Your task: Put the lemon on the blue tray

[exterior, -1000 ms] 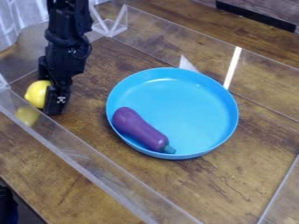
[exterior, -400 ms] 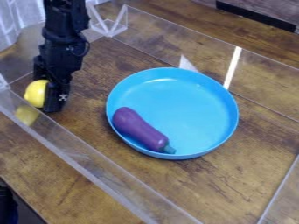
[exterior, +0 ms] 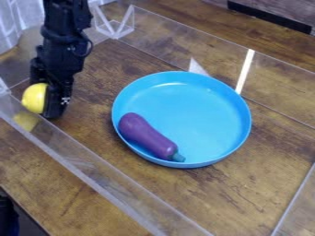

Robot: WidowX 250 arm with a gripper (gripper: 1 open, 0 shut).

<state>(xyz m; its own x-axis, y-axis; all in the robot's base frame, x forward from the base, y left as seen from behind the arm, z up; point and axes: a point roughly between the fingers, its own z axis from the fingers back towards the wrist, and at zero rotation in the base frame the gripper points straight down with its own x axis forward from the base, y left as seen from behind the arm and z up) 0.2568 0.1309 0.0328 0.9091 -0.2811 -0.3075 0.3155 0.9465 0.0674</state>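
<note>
**Q:** Camera view, the only one: where does the small smooth bright-yellow lemon (exterior: 37, 95) sit, taking the large round bright-blue plastic tray (exterior: 209, 100) as the landmark?

**A:** Well apart from the tray, off its left side, close to the left edge of the picture. It is not on the tray. It lies low over the dark brown wooden tabletop (exterior: 246, 194), and whether it touches the wood I cannot tell.

**Q:** And the black robot gripper (exterior: 47, 100)?

**A:** It comes down steeply from the upper left, also to the left of the tray, and its fingers are closed around the lemon. The yellow fruit shows on the side of the gripper facing away from the tray, with a black finger (exterior: 55, 104) on the tray side, touching it.

**Q:** What is on the tray itself?

**A:** One long purple eggplant (exterior: 149, 136), lying slantwise along the tray's lower-left rim, with its green stem end pointing to the lower right. The remaining blue surface is bare.

**Q:** Anything else around the tray?

**A:** A clear plastic wall (exterior: 87, 171) runs diagonally below and to the left of the tray, passing just below the lemon. A pale yellow reflection shows in the wall beneath the fruit. A white streak shows along the edge of a clear plastic panel beyond the tray's upper-right rim
</note>
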